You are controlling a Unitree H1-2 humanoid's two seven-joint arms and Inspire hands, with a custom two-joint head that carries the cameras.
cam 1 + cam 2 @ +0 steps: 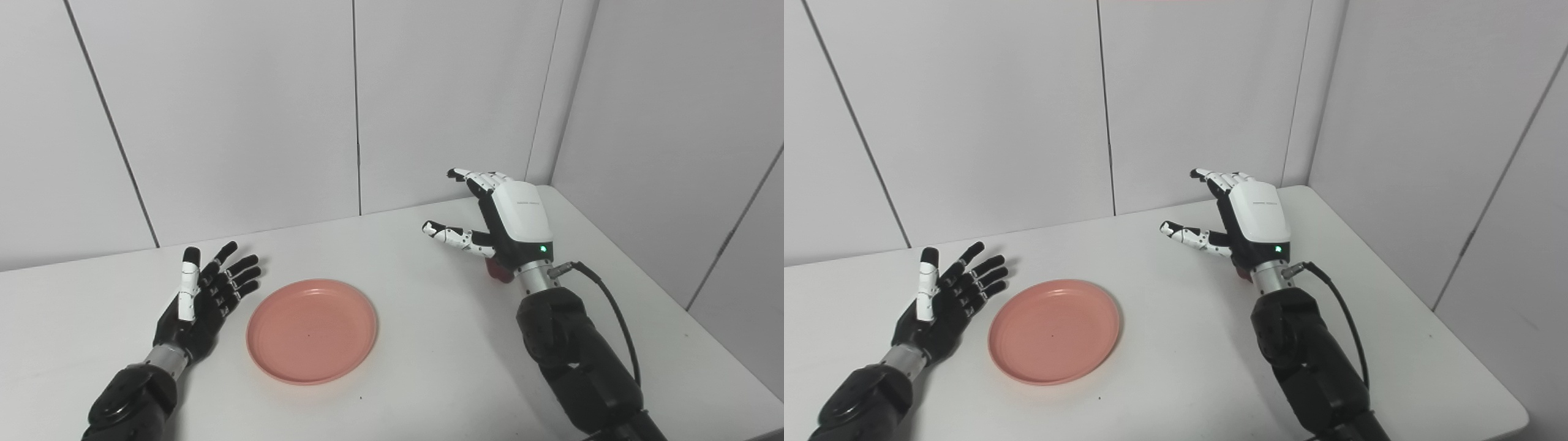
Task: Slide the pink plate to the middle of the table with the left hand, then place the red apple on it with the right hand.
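Observation:
The pink plate (312, 329) lies flat on the white table, left of centre. My left hand (207, 295) rests just left of the plate's rim, palm up, fingers spread, open and holding nothing. My right hand (497, 218) hovers at the right, fingers and thumb spread, open, its white back toward the camera. Only a small red edge of the apple (500, 271) shows under the right wrist; the hand and wrist hide the remainder. I cannot tell whether the hand touches it.
The white table (429, 343) ends in a rounded edge at the right (1488, 392). Grey wall panels close off the back and right side. A black cable (612, 306) loops off the right wrist.

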